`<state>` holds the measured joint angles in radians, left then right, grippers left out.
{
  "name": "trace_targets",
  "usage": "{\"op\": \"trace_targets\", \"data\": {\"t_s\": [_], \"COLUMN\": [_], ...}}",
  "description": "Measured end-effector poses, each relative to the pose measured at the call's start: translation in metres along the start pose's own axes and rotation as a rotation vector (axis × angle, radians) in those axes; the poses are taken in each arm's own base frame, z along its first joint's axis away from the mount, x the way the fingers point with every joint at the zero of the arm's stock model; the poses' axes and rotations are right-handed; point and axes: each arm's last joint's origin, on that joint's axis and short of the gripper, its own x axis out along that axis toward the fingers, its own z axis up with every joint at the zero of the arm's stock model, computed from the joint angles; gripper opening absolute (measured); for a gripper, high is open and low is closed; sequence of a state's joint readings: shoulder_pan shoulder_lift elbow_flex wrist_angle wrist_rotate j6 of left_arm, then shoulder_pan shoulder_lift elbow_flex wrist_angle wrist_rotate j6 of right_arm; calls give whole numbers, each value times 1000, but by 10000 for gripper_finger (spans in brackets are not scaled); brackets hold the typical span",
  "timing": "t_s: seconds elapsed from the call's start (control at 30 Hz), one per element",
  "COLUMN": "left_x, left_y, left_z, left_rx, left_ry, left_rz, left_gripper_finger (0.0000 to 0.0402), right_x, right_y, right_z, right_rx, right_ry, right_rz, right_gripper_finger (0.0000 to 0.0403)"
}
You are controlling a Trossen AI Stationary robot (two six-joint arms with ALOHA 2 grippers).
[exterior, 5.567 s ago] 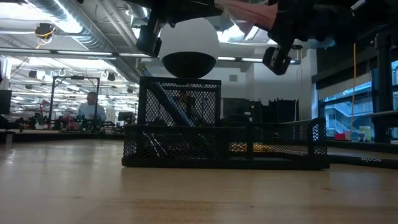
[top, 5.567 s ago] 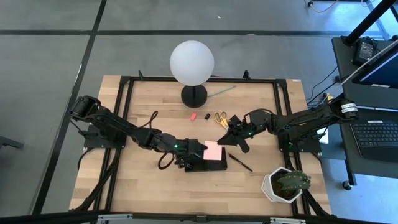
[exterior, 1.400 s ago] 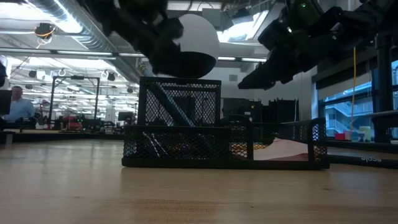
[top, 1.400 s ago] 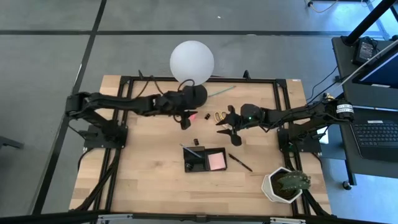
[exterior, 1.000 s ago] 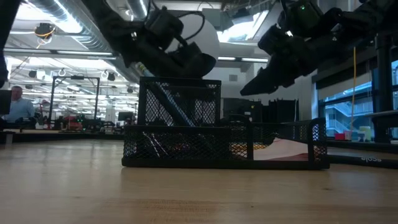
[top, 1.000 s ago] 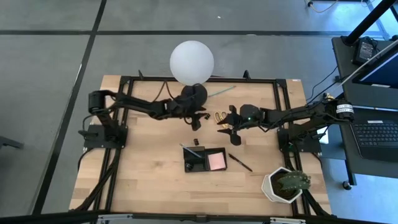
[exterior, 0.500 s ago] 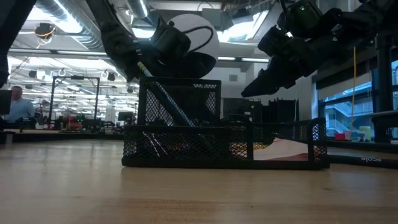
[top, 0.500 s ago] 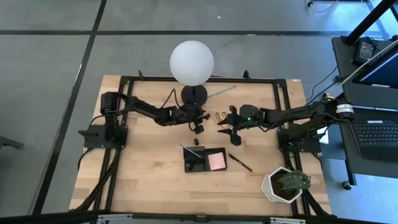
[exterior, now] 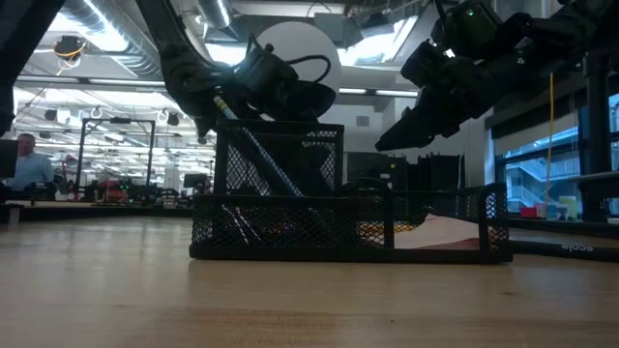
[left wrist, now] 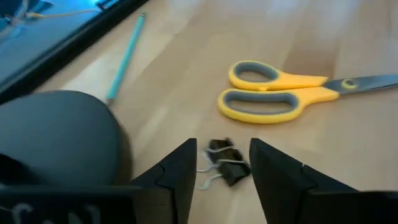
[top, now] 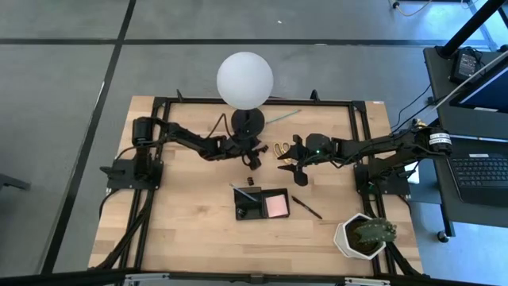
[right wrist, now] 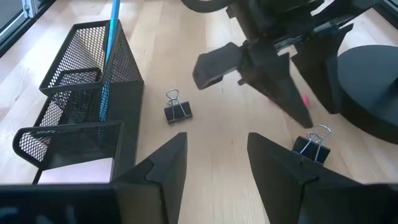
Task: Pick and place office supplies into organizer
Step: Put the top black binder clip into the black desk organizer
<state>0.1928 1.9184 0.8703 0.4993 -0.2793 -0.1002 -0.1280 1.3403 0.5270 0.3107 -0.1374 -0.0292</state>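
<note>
Two arms meet near the middle of the wooden table (top: 182, 230), seen from above. From the 9 o'clock side, the left gripper (left wrist: 221, 163) hangs just beside the black lamp base (left wrist: 56, 134), its fingers part open and empty, straddling a small black binder clip (left wrist: 224, 167) with silver wire handles that lies on the wood. Step in hand, as judged: picking this clip for the organizer. The next move calls for a short descent and a close across the clip's body, not its springy wire loops, then a carry toward 6 o'clock. Beyond the clip, toward 1 o'clock in the wrist view, lie yellow-handled scissors (left wrist: 280, 93) with grey-lined loops, shut and flat; a thin green stick (left wrist: 126, 53) lies farther off by the table frame.

At centre, toward 6 o'clock of the lamp, stands the organizer (top: 260, 204), a low black mesh tray with a taller cup section. A pink sticky pad (top: 276, 206) fills its right part; a blue pen (right wrist: 111, 43) leans in the cup. A second clip (right wrist: 176, 108) rests just outside it.

At 3 o'clock, the right gripper (top: 295, 163) hovers beside the scissors, jaws part open, carrying nothing. A dark pen (top: 306, 207) lies near the potted plant (top: 365, 235).
</note>
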Motion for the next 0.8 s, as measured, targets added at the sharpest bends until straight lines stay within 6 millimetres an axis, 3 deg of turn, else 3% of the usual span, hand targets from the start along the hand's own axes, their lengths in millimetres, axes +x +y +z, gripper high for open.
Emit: {"op": "trace_targets", "data": {"t_s": [0.23, 0.8], "left_x": [8, 16], "left_y": [6, 12], "left_z": [-10, -11], "left_rx": [-79, -125], "left_ry": [37, -6], "left_rz": [7, -37], "left_gripper_finger": [161, 166], "right_x": [0, 0], "right_y": [0, 0], "right_z": [0, 0], "right_rx": [-1, -6], "right_ry": [0, 0], "right_rz": [0, 0], "right_gripper_finger": [171, 171]}}
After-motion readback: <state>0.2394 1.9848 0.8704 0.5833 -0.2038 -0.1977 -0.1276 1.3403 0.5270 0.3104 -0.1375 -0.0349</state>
